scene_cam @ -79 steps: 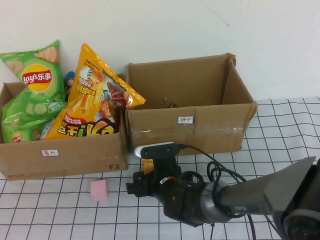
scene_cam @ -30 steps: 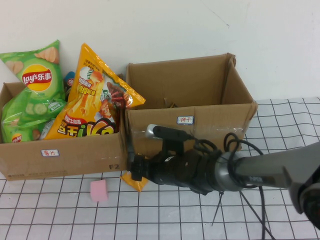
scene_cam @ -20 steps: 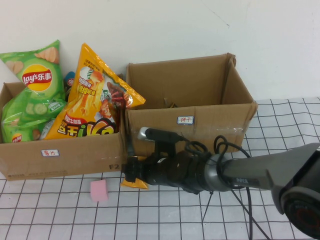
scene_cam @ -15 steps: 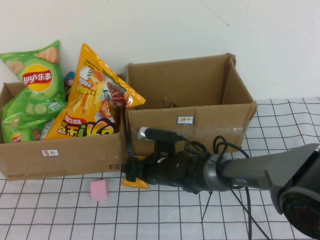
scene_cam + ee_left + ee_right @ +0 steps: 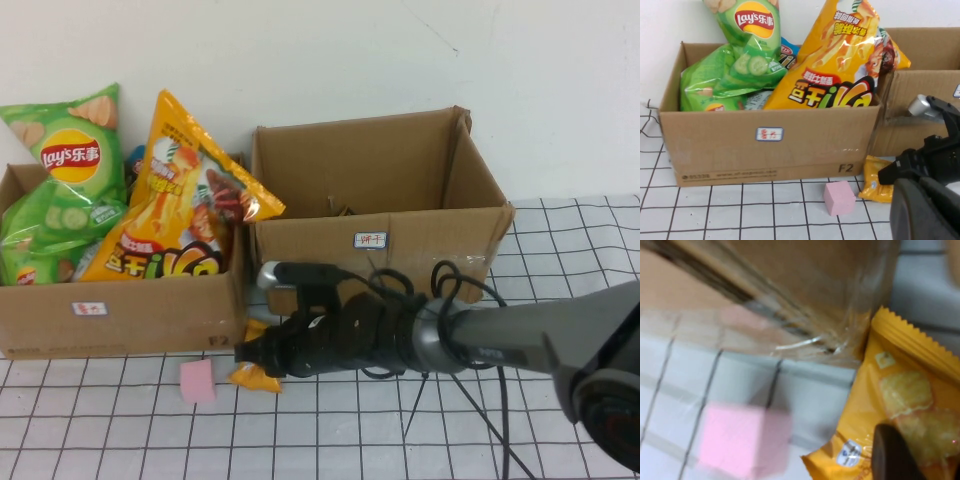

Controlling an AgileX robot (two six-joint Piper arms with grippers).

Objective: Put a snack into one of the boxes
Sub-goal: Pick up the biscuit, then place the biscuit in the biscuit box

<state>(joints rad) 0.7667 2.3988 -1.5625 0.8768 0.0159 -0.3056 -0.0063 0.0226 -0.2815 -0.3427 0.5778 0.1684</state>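
The right gripper (image 5: pixel 252 358) is clenching the snack (image 5: pixel 252 376) just below its tips, boxes (image 5: pixel 120 318) lying beyond; left gripper (image 5: pixel 920 210), shut, is hanging farther off.

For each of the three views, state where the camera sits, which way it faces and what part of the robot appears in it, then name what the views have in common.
High view: raised on the robot's side, angled down at the table; shows the left box, right box and the right arm with the right gripper at the small yellow snack packet.
Left wrist view: low, facing the left box's front; the right arm crosses its edge; the left gripper's dark fingers show at the lower right.
Right wrist view: close above the packet; one dark fingertip shows.
Shared: packet and pink cube in all three.
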